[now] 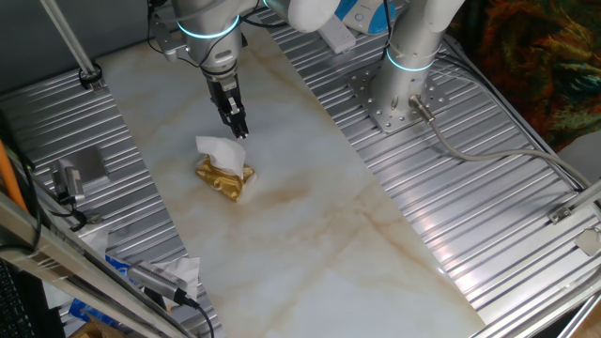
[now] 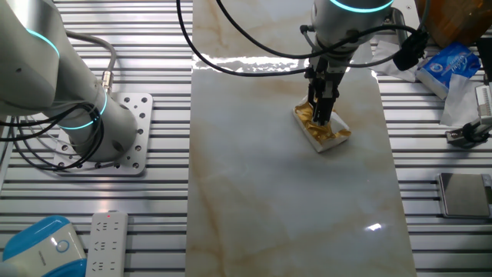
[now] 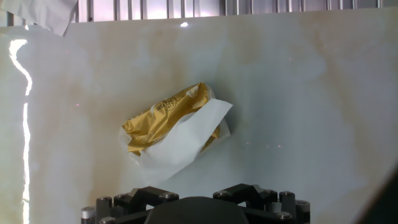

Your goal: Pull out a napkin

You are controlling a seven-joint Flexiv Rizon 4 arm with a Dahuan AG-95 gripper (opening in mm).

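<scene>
The napkin (image 1: pixel 218 148) is a thin white sheet sticking partly out of a shiny gold wrinkled packet (image 1: pixel 225 178) on the marble board. In the hand view the napkin (image 3: pixel 186 140) runs from the packet (image 3: pixel 158 118) toward the lower left. My gripper (image 1: pixel 241 132) points down well above and beside the napkin's upper corner. In the other fixed view the gripper (image 2: pixel 323 117) hangs over the packet (image 2: pixel 327 135) with its fingers a little apart and nothing between them. The hand view shows only the gripper's base; its fingertips are hidden.
The marble board (image 1: pixel 310 225) lies between ribbed metal panels (image 1: pixel 451 216). A second arm's base (image 1: pixel 399 89) stands at the back right. A white paper wad with blue items (image 1: pixel 169 277) lies at the front left. A blue tissue pack (image 2: pixel 446 65) sits beside the board.
</scene>
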